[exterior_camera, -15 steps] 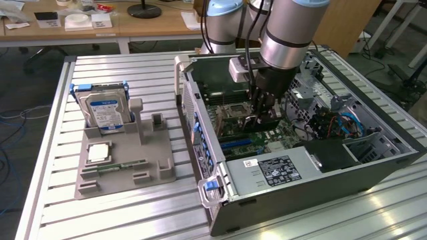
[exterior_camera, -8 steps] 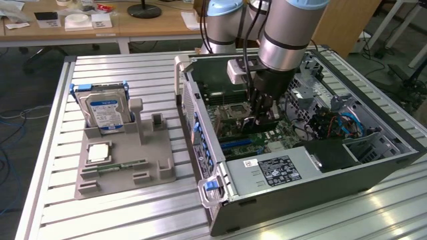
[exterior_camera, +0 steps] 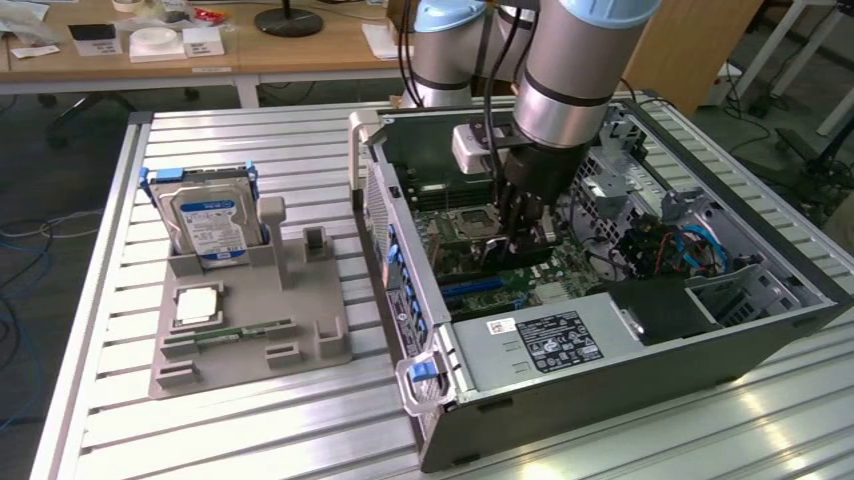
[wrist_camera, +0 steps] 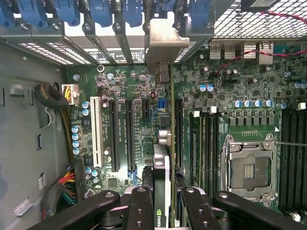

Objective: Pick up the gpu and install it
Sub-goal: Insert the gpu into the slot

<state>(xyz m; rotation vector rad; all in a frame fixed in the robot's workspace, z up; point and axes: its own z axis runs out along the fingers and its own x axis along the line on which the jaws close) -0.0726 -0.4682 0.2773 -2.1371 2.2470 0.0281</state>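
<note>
My gripper (wrist_camera: 162, 203) is closed tight on the gpu (wrist_camera: 164, 160), a thin black card with a shiny metal end.

The arm (exterior_camera: 567, 70) was built of silver-grey tubes capped in pale blue, with a black band. Black cables were run down to the black hand (exterior_camera: 525, 240), whose linked fingers (wrist_camera: 139, 211) were studded with round screws.

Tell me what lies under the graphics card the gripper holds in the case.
Below the graphics card, clamped edge-on in the gripper, lies the green motherboard, with long black slots on either side. Whatever sits directly beneath is covered by the card itself.
</note>
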